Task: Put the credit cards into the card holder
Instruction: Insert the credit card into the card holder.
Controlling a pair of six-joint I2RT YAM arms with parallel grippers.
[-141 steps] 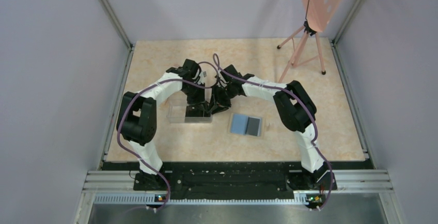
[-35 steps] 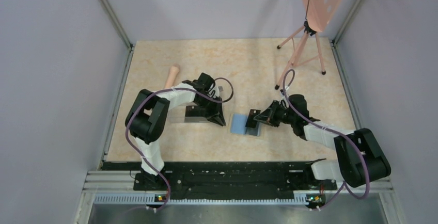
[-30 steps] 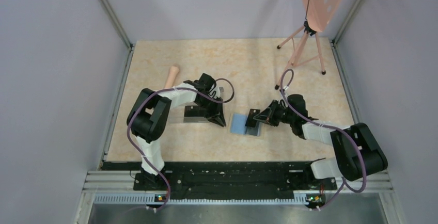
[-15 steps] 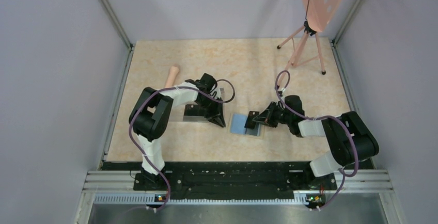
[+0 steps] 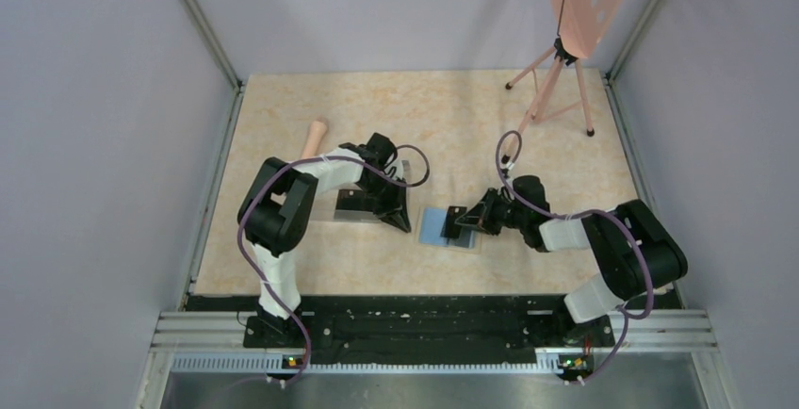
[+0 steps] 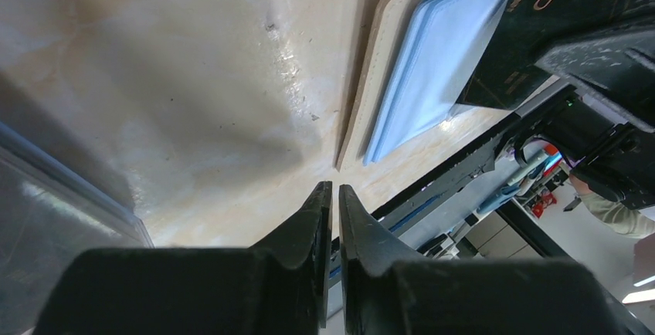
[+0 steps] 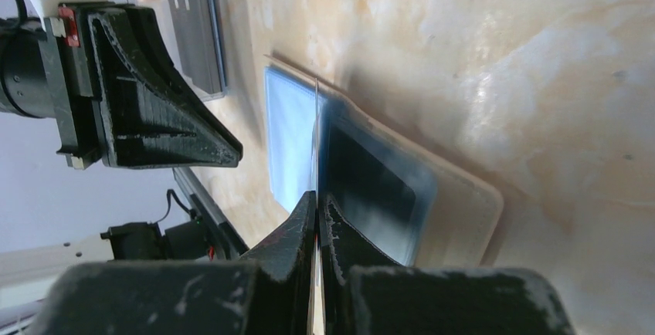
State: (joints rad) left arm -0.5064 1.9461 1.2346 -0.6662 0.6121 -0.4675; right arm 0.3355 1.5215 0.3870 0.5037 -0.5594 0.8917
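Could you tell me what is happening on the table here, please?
The right gripper has its fingers shut on a black credit card, held on edge over the open card holder, which lies flat on the table with its blue inside up. The card does not look slid into a pocket yet. The left gripper sits low beside the holder, next to the clear box, fingers nearly together and empty.

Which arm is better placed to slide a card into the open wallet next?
Right. The right gripper is shut on a black card held over the open wallet; the left gripper holds nothing, off beside the clear box.
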